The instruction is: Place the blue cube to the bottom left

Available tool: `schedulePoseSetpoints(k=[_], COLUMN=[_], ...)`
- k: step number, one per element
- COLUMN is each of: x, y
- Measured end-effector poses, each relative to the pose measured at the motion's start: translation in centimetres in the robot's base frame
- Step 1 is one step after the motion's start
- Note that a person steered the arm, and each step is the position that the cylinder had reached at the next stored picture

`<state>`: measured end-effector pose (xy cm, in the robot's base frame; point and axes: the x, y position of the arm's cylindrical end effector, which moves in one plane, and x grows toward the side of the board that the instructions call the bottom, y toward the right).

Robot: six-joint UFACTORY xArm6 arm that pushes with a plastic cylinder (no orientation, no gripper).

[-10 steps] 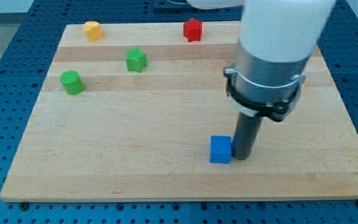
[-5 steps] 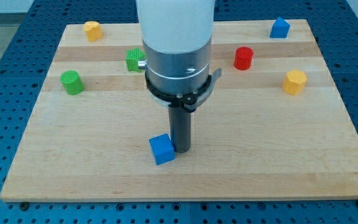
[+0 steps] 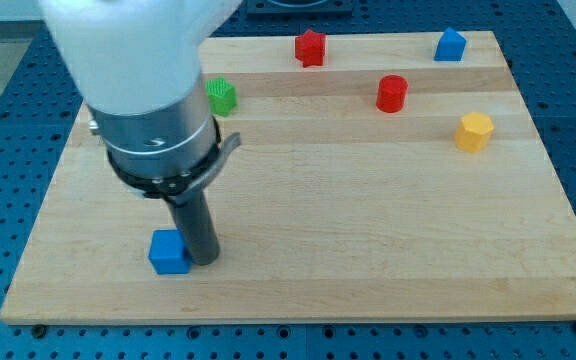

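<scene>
The blue cube (image 3: pixel 169 252) sits on the wooden board (image 3: pixel 368 240) near the view's bottom left. My tip (image 3: pixel 204 260) stands right against the cube's right side, touching it. The arm's large white and grey body hangs above and hides the board's upper left part.
A green star block (image 3: pixel 222 96) peeks out right of the arm. A red star block (image 3: pixel 310 47) and a blue house-shaped block (image 3: pixel 450 45) sit along the view's top. A red cylinder (image 3: pixel 392 93) and a yellow hexagonal block (image 3: pixel 474 131) sit at the right.
My tip has moved steadily to the view's left, pushing the blue cube from the bottom centre to the bottom left. The arm now hides the green cylinder and yellow block.
</scene>
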<state>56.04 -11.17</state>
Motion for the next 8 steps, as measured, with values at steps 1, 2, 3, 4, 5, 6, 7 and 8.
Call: schedulePoseSetpoints(k=[1,2,3,4,5,6,7,8], x=[0.0,0.0,0.0,0.1,0.1,0.1,0.1,0.1], y=[-1.9,-3.8,-5.5,-6.5,-7.1,-7.7,-7.8,-7.8])
